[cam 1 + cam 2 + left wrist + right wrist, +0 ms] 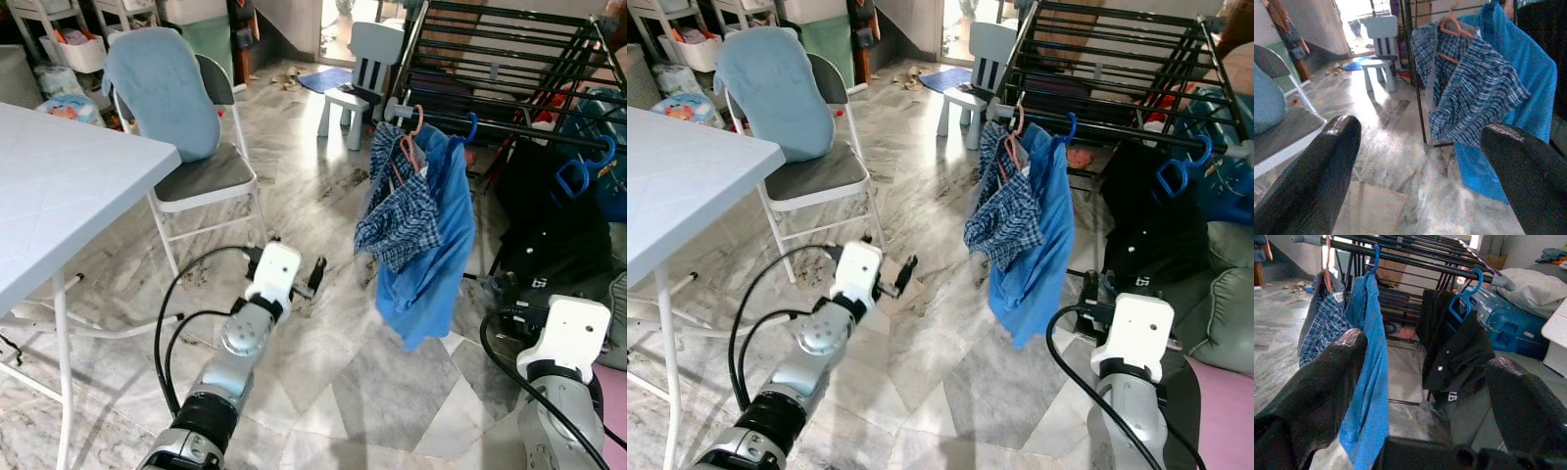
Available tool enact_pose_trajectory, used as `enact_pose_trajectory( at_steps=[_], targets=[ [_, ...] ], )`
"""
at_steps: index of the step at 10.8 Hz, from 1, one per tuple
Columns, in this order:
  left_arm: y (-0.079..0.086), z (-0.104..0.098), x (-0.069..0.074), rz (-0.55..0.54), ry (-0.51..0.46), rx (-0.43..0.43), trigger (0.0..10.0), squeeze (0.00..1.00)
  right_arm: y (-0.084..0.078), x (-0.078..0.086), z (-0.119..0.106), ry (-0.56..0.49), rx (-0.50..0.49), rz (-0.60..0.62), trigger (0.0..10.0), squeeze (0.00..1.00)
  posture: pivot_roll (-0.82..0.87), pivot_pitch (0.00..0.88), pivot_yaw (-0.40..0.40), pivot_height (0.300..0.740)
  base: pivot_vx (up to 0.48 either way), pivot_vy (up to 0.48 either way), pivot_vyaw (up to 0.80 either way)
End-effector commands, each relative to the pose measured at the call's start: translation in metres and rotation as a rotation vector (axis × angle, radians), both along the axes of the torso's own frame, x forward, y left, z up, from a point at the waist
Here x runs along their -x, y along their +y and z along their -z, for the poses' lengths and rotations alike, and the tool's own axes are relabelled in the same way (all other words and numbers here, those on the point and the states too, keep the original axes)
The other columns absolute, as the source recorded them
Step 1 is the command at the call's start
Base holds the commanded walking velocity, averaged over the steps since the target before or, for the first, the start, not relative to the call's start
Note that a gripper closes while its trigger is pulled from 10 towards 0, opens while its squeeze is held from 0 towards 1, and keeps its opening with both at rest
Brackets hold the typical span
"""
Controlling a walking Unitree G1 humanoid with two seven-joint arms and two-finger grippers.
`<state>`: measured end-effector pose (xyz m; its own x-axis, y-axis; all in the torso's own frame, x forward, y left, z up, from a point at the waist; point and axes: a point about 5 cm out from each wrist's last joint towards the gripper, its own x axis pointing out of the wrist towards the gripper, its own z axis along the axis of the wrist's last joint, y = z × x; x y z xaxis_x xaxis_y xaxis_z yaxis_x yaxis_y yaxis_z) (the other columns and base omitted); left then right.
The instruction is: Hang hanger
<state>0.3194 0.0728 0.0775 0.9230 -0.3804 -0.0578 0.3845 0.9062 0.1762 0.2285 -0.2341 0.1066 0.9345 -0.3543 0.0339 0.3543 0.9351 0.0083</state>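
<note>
On the front rail of a black drying rack (519, 135) hang three garments on hangers. A pink hanger (412, 140) carries a blue plaid shirt (397, 211). Beside it a blue hanger (468, 128) holds a bright blue shirt (436, 255). Further right, another blue hanger (574, 174) holds a black garment (549, 230). My left gripper (315, 276) reaches out at about table height, left of the plaid shirt, open with nothing between its fingers (1327, 161). My right gripper (1427, 352) is open and bare, facing the blue shirt and the black garment.
A white table (59, 186) stands at the left. Behind it is a folding chair (206, 171) with a light blue towel (162, 88) draped over it. A small white child's chair (362, 69) is at the back. A blue suitcase (1518, 328) sits behind the rack. Marble floor (333, 362) lies between.
</note>
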Motion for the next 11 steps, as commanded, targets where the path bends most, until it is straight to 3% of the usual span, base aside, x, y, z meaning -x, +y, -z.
enact_pose_trajectory(
  at_steps=[1,4,6,8,9,10,11],
  targets=[
    [-0.008,-0.003,-0.003,0.025,-0.002,-0.003,10.0,0.00,-0.003,0.000,-0.002,-0.006,0.011,0.003,10.0,0.00,0.07,0.000,-0.053,0.740,0.000,0.000,0.00],
    [-0.016,-0.008,-0.006,0.033,-0.009,0.052,10.0,0.00,-0.010,0.004,-0.006,-0.011,0.033,0.020,10.0,0.00,0.05,0.000,-0.054,0.740,0.000,0.000,0.00],
    [-0.010,-0.013,-0.006,0.021,0.001,0.114,10.0,0.00,-0.010,0.012,-0.005,-0.001,0.033,0.028,10.0,0.00,0.02,0.000,-0.055,0.740,0.000,0.000,0.00],
    [-0.009,0.005,-0.002,0.078,0.106,0.078,10.0,0.00,0.000,0.018,0.004,0.023,0.009,0.025,10.0,0.00,0.02,0.000,-0.038,0.740,0.000,0.000,0.00],
    [-0.031,0.005,0.005,0.287,0.152,0.068,10.0,0.00,0.005,0.019,0.005,0.028,0.001,0.018,10.0,0.00,0.02,0.000,-0.035,0.740,0.000,0.000,0.00],
    [-0.050,0.009,0.015,0.481,0.183,-0.025,10.0,0.00,0.006,0.020,0.007,0.034,-0.003,0.016,10.0,0.00,0.02,0.000,-0.035,0.740,0.000,0.000,0.00],
    [-0.069,0.017,0.036,0.821,0.200,-0.258,10.0,0.00,0.007,0.016,0.006,0.032,-0.006,0.008,10.0,0.00,0.02,0.000,-0.038,0.740,0.000,0.000,0.00]
  ],
)
